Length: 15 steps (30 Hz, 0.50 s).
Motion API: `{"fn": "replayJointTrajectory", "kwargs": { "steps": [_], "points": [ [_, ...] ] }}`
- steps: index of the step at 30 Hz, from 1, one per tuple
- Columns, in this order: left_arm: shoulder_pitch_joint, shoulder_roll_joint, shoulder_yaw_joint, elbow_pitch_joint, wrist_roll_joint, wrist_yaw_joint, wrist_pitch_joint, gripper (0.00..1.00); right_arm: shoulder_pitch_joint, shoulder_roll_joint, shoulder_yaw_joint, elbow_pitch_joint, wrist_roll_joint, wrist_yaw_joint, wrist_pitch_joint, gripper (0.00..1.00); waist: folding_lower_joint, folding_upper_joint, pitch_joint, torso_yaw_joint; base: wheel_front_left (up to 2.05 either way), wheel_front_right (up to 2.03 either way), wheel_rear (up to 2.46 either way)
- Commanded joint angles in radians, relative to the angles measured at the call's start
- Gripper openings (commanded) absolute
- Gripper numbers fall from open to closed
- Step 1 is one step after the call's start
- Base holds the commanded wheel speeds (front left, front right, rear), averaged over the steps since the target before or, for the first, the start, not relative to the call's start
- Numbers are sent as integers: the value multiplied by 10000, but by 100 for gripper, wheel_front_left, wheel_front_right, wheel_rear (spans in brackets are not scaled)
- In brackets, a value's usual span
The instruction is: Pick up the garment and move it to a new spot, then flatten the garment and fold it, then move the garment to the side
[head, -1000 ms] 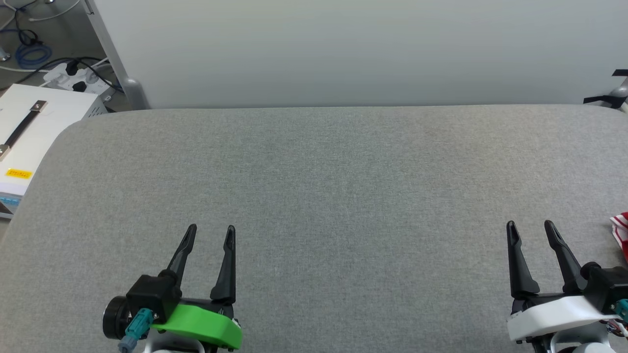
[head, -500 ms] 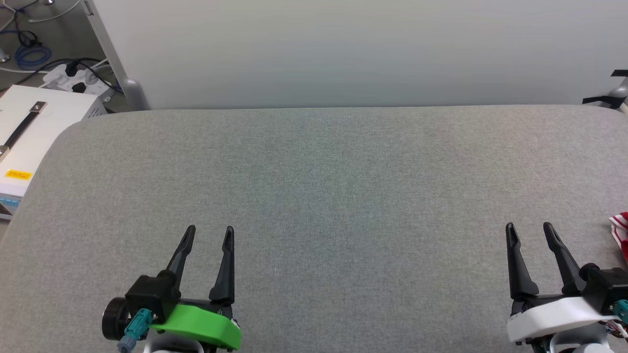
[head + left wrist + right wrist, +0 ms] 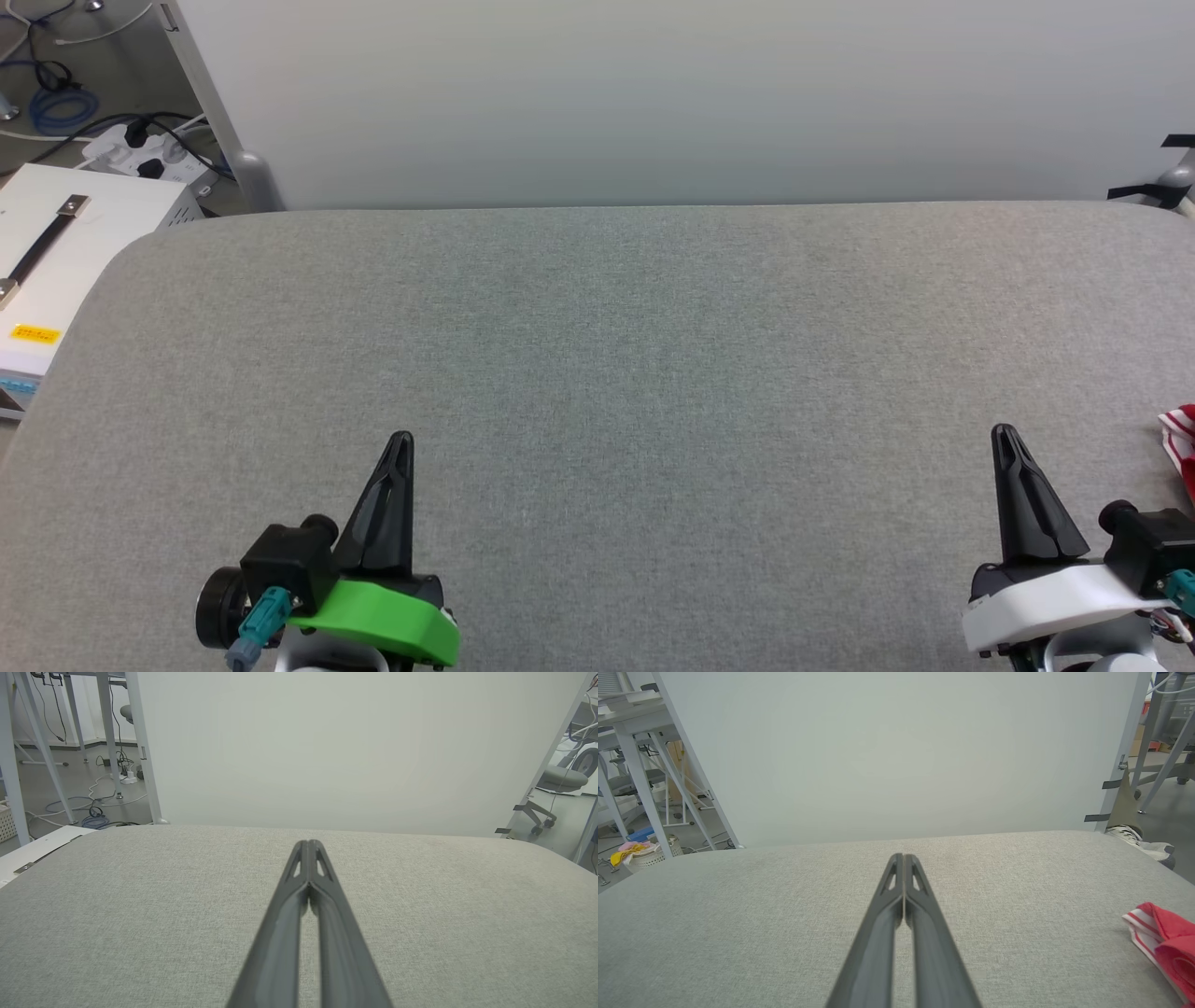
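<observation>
Head view: holding left gripper (image 3: 400, 439) and right gripper (image 3: 1004, 431) clenched empty at lower corners. Spotting red striped garment (image 3: 1182, 441) at right edge.

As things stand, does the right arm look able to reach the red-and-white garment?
Probably yes: the garment lies just right of the right gripper, with bare grey fabric surface between them. Its jaws are shut, so they must open first.
</observation>
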<state>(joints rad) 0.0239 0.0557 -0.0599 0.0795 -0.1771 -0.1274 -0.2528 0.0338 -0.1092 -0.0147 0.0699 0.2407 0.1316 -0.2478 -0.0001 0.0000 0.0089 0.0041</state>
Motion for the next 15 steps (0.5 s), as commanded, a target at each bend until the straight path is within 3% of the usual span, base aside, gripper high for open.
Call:
{"fn": "replayJointTrajectory", "kwargs": {
  "steps": [1, 15],
  "points": [
    [-7, -2, 19, -26, 50, 44, 73, 0, -12, 17, 7, -24, -71, 0, 56, 0, 1, 0, -1, 0, 0, 0, 0],
    [-34, -8, 85, -113, 246, 184, 353, 0, -49, 82, 23, -101, -337, -1, 333, 0, 1, 0, -11, -5, 0, 0, 0]
  ]
}}
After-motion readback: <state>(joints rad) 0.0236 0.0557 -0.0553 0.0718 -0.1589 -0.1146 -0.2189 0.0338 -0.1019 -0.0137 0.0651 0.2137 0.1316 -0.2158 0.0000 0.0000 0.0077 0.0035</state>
